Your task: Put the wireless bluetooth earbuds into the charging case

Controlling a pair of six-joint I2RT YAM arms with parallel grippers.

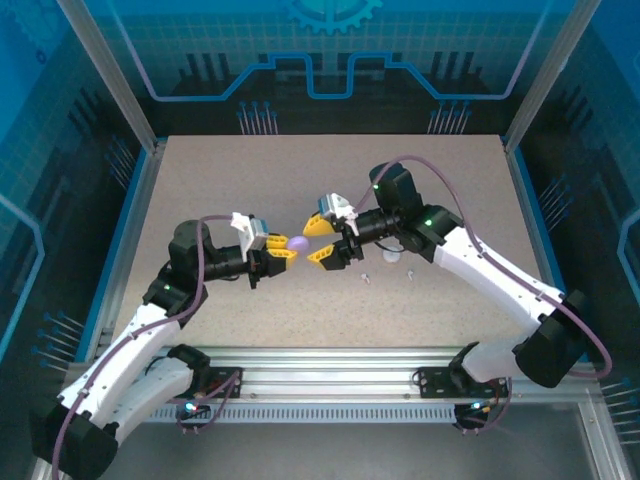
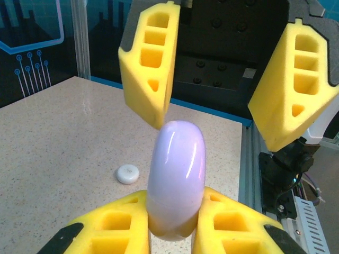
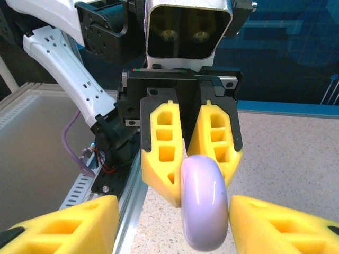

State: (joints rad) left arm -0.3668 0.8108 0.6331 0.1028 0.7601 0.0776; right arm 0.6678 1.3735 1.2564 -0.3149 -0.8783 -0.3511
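My left claw point(image 1: 283, 254) is clamped on the purple case point(image 1: 300, 243) above the table's point(image 1: 300, 180) middle. My right claw point(image 1: 320, 242) is spread wide either side of it. Two white earbuds point(image 1: 366, 278) lie just right of centre.

The left arm point(image 1: 125, 355) and right arm point(image 1: 490, 262) have white link shells and black joint housings. A purple cable point(image 3: 68, 140) runs along each. Gripper fingers point(image 2: 151, 69) are yellow wedges with rectangular cut-outs.
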